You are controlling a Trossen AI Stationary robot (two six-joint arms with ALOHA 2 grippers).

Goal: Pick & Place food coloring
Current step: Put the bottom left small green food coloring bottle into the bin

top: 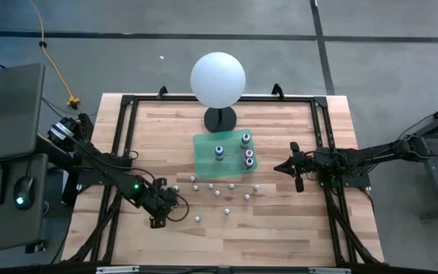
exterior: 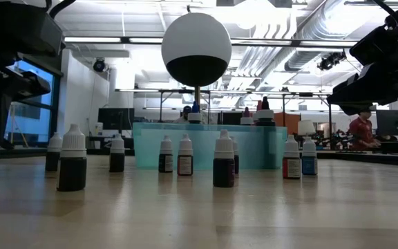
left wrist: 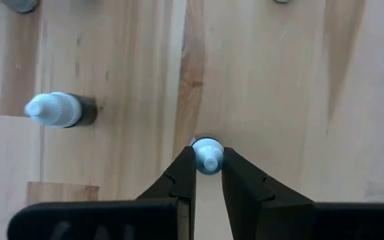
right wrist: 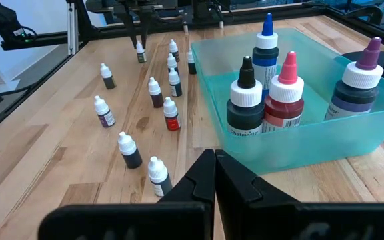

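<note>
Several small dropper bottles of food coloring with white caps [top: 217,192] stand scattered on the wooden table, near of a teal tray [top: 204,156]. Larger bottles with blue [right wrist: 267,50], pink [right wrist: 287,93], black and purple tips stand in the tray. My left gripper [left wrist: 209,163] points steeply down at the left of the group and is shut on one small bottle [left wrist: 207,155]. That bottle also shows in the right wrist view [right wrist: 141,52]. My right gripper [right wrist: 215,163] waits shut at the table's right side, holding nothing. My left gripper pinches the small bottle's white cap [left wrist: 209,148] between its two fingertips. The fingers [left wrist: 185,170] come from above, slanting down. The bottle stands upright, its base on the table; the body below the cap is hidden by the cap itself.
A big white sphere on a black stand [top: 217,78] rises at the far middle, behind the tray. Another dark small bottle [left wrist: 62,110] stands close beside the held one. A black frame [top: 120,137] borders the table's left, right and far sides.
</note>
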